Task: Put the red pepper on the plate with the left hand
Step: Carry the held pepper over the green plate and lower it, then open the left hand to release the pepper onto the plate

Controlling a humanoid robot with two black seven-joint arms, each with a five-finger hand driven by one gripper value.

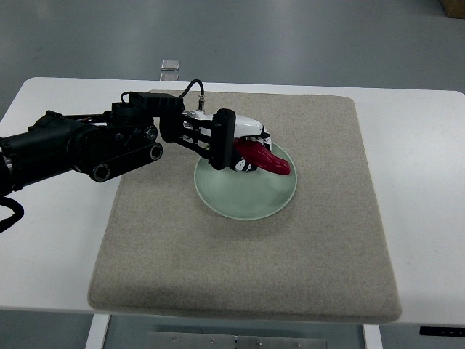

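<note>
Beige mat (247, 247) covers the white tabletop (421, 182), with a pale green plate (247, 196) on it. Reaching from the left, the left hand (243, 149) grasps a red pepper (263, 157) over the plate's far side.

The left arm (73, 145) is cut off by the left edge. The stem end of the pepper (263, 158) is hidden by the left hand (236, 145). The plate (247, 196) is partly covered along its far rim. The table (421, 182) is cropped at the left and right edges.

Red pepper (263, 158) (plate (247, 200) pale green)
</note>
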